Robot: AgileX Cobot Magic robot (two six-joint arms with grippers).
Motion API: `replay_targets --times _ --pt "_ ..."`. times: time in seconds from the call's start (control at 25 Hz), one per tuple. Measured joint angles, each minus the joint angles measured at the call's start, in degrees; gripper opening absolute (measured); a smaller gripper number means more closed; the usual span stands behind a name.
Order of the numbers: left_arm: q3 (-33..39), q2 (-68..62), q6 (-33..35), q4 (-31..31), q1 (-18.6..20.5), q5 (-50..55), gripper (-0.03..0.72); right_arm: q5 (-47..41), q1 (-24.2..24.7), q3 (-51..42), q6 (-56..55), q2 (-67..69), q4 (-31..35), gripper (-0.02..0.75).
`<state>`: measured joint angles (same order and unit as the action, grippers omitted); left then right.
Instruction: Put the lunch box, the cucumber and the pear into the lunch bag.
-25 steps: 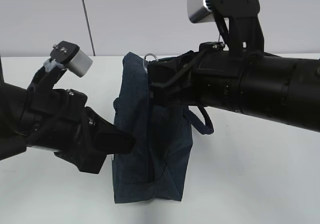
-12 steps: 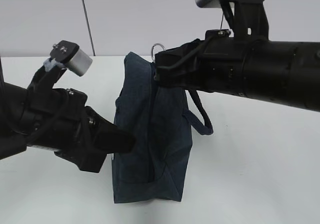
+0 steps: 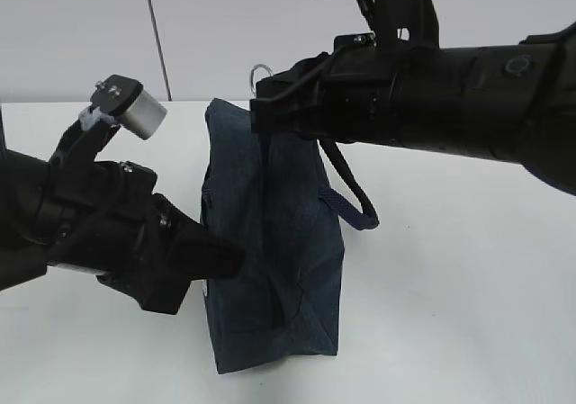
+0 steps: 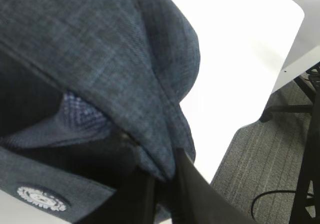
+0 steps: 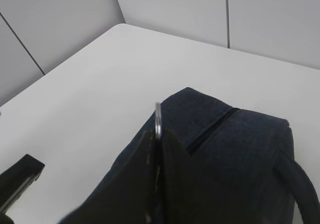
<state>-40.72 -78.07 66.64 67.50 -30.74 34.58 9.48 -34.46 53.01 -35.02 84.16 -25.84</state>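
The dark navy lunch bag (image 3: 270,242) stands on end on the white table, leaning a little. My left gripper (image 3: 229,260) is shut on a fold of its fabric low on the left side; in the left wrist view the fingertips (image 4: 167,171) pinch the bag's seam edge (image 4: 100,49). My right gripper (image 3: 261,116) is at the bag's top, shut on the silver ring pull (image 3: 262,69). In the right wrist view the ring pull (image 5: 158,115) sticks up from between the closed jaws (image 5: 159,136), beside the zipper line (image 5: 212,129). The loop handle (image 3: 351,197) hangs on the right. Lunch box, cucumber and pear are out of view.
The white table (image 3: 468,314) runs back to a grey panelled wall. In the left wrist view the table's edge (image 4: 287,59) drops to grey carpet with chair legs (image 4: 280,109). Part of the left arm (image 5: 20,176) shows low in the right wrist view.
My right gripper has risen and then moved left with the ring pull, drawing the bag's top left so the bag leans. The left arm has stayed still.
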Motion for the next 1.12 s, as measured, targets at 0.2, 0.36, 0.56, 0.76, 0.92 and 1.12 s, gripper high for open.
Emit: replay_targets --times 0.2,0.36,0.56,0.76,0.92,1.12 --pt "0.0 0.0 -0.13 -0.33 0.0 1.32 0.003 -0.29 0.13 2.74 -2.53 2.18 -2.9 0.0" --pt "0.0 0.0 -0.36 -1.07 0.0 2.65 0.003 -1.48 0.25 5.33 -2.85 4.18 -4.4 0.0" --pt "0.0 0.0 -2.84 -3.85 0.0 3.8 0.003 -1.51 0.71 8.15 -3.09 6.75 -5.63 0.0" --pt "0.0 0.0 -3.98 -4.68 0.0 4.65 0.003 -1.6 3.52 11.06 -3.53 9.63 -6.76 0.0" --pt "-0.05 0.0 -4.59 -4.57 0.05 4.71 0.003 -1.6 6.22 13.51 -5.46 12.39 -9.34 0.0" --pt "-0.18 0.0 -5.02 -4.28 0.16 4.02 0.003 -1.49 8.06 17.05 -6.99 15.75 -13.55 0.0"
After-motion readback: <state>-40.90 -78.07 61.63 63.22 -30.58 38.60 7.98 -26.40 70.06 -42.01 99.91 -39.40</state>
